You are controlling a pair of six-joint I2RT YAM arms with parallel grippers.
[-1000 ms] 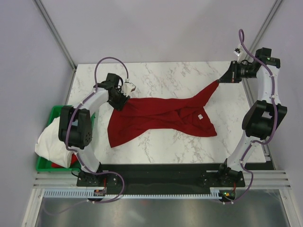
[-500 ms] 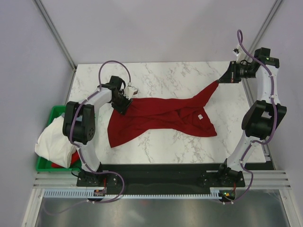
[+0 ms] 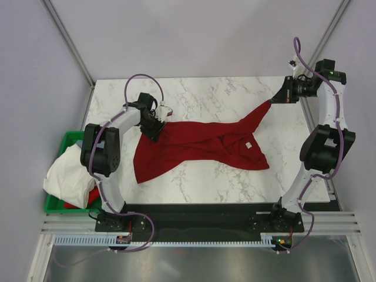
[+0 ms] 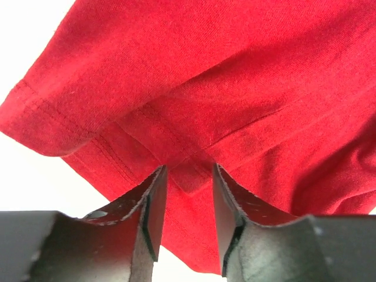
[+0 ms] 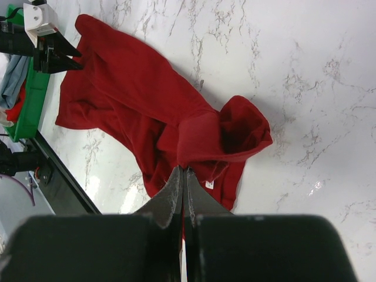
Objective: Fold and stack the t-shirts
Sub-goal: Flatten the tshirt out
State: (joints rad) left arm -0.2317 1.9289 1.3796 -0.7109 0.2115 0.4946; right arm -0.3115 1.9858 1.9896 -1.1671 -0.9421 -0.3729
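the dark red t-shirt (image 3: 200, 144) lies crumpled and stretched across the middle of the tabletop (image 3: 205, 94), a small white label (image 3: 248, 144) showing. the right tool (image 3: 276, 98) grips one end, closed tight, lifted near the far right edge — the left tool (image 3: 157, 130), partly open, straddles the left hem. bare marble shows beyond and before the shirt; a green bin (image 3: 69, 138) sits off the left edge.
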